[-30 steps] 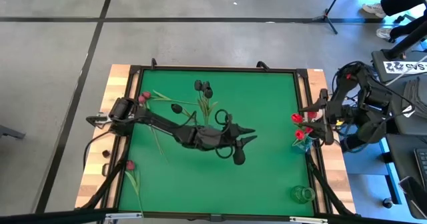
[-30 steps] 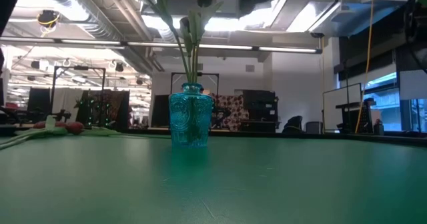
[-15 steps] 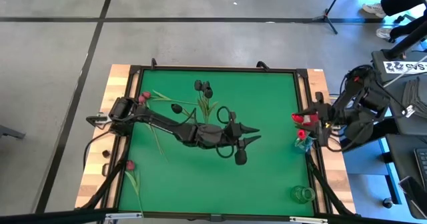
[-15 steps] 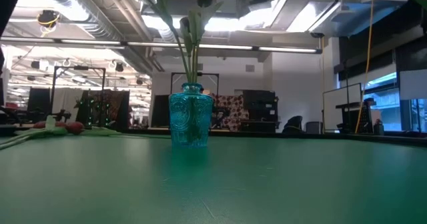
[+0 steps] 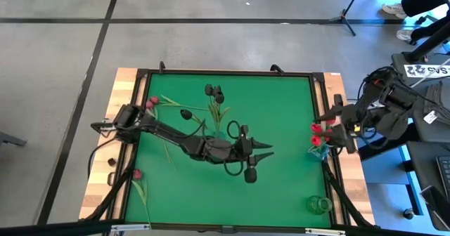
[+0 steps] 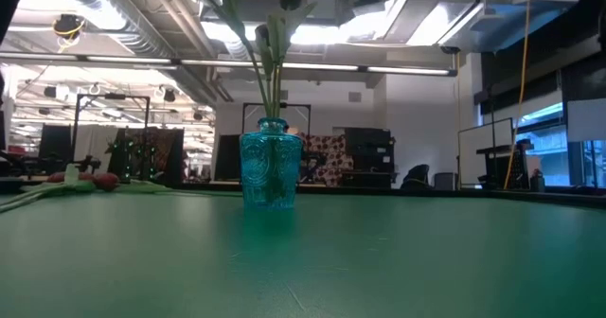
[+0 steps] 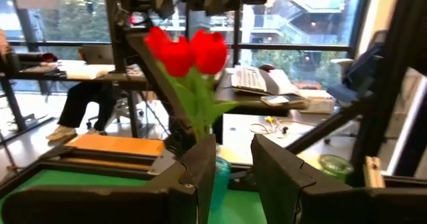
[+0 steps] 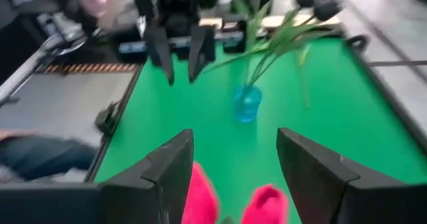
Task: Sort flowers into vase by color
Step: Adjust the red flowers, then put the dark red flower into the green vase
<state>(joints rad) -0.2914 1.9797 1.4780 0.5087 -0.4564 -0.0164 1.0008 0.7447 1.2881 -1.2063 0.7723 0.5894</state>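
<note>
A blue glass vase [image 6: 272, 162] stands mid-table and holds black-headed flowers [image 5: 214, 93] by their stems. Just past it toward the right edge, my left gripper [image 5: 269, 150] hovers open, holding nothing. It points level at a second vase [image 5: 318, 150] of red tulips [image 7: 187, 51] at the table's right edge. My right gripper [image 8: 235, 134] is open above those red heads [image 8: 200, 194], apart from them. Three dark pink flowers lie loose on the green mat: two at the far left [image 5: 153, 101], one at the near left [image 5: 137, 174].
An empty green glass vase [image 5: 320, 204] stands in the near right corner. The green mat [image 5: 281, 187] is framed by a black rail and a wooden border [image 5: 98, 187]. Beyond the table are desks and a seated person [image 7: 80, 101].
My left gripper has risen a little and drifted toward the table's near edge, staying open. My right arm has barely moved, only turning its wrist a little over the red tulips at the right edge, its fingers still partly open.
</note>
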